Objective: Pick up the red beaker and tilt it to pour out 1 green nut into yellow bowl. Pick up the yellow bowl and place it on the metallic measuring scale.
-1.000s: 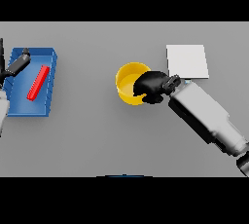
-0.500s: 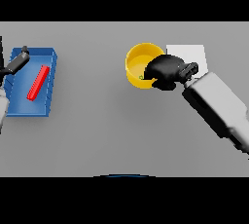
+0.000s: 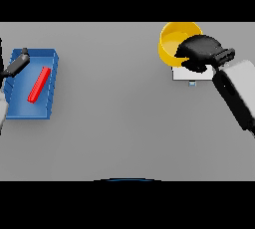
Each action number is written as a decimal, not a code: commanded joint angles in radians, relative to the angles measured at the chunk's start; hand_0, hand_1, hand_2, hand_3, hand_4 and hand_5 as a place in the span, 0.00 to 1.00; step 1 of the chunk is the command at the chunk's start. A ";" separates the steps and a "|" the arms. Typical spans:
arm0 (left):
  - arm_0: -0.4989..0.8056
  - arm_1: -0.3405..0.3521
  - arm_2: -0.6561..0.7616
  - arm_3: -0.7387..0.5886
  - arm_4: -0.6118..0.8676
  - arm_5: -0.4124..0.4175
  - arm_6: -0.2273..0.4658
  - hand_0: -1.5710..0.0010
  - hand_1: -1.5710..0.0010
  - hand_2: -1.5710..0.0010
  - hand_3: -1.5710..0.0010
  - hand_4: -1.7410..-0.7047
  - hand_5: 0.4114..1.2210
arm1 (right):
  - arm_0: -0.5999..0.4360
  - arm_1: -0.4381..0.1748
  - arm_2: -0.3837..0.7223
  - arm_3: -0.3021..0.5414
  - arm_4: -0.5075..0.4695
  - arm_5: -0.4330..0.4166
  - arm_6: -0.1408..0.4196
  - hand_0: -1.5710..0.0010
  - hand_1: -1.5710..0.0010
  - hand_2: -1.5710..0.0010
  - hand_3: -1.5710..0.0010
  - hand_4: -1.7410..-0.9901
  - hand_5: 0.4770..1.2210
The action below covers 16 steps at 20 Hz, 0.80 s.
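At 1 o'clock held above the grey table [image 3: 124, 123], near the far edge, is the yellow bowl [image 3: 174, 44]. Right hand [image 3: 198, 54] is on its 4 o'clock rim, dark fingers curled over the rim and clamping it; the thumb side is hidden behind the hand. Bowl looks roughly level, opening facing up, inside yellow; whether anything is in it can't be made out. The bowl is lifted, not resting.

Just at 5 o'clock of the bowl, a pale flat plate shows from under the hand and bowl: the metallic measuring scale [image 3: 185, 74]. The bowl's near edge overlaps the scale's far edge in the view; most of the bowl lies beyond it toward 12 o'clock. A small light mark sits at the scale's near edge. The white and grey right forearm [image 3: 236, 96] runs from the hand out toward 4 o'clock, off the right side.

Well apart, at 9 o'clock, a blue tray [image 3: 49, 58] lies on the table. Inside it the red beaker [image 3: 39, 84] lies on its side, long axis running 1 to 7 o'clock, near the tray's middle.

Left hand [image 3: 18, 63] shows at the tray's 10 o'clock corner, over the rim, mostly cut off by the left edge; can't tell how its fingers are set.
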 commanded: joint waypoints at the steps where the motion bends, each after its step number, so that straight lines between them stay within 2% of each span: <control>1: 0.000 -0.002 -0.003 -0.005 -0.003 0.001 0.008 1.00 1.00 1.00 1.00 0.97 0.35 | -0.005 -0.001 -0.008 0.024 -0.003 -0.006 -0.006 0.00 0.00 0.04 0.25 0.00 1.00; 4: 0.004 0.008 0.004 0.001 0.002 -0.006 -0.003 1.00 1.00 1.00 1.00 0.98 0.35 | -0.006 -0.009 -0.027 0.117 0.012 -0.061 -0.025 0.00 0.00 0.04 0.25 0.00 1.00; 8: 0.008 0.008 0.001 0.006 -0.008 0.003 -0.010 1.00 1.00 1.00 1.00 0.98 0.33 | -0.002 0.000 -0.033 0.240 0.040 -0.139 -0.053 0.00 0.00 0.08 0.18 0.00 1.00; 10: -0.013 0.010 0.005 0.020 -0.006 -0.003 0.008 1.00 1.00 1.00 1.00 0.98 0.33 | -0.013 0.007 -0.040 0.289 0.043 -0.157 -0.069 0.00 0.00 0.10 0.14 0.00 1.00; 12: 0.005 0.009 0.001 -0.006 -0.004 -0.007 0.006 1.00 1.00 1.00 1.00 0.98 0.33 | -0.008 0.022 -0.042 0.317 0.041 -0.164 -0.055 0.00 0.00 0.11 0.14 0.00 1.00; 16: 0.015 0.011 0.006 -0.006 0.001 -0.007 -0.006 1.00 1.00 1.00 1.00 0.98 0.33 | -0.012 0.033 -0.049 0.370 0.035 -0.190 -0.103 0.00 0.00 0.14 0.13 0.00 1.00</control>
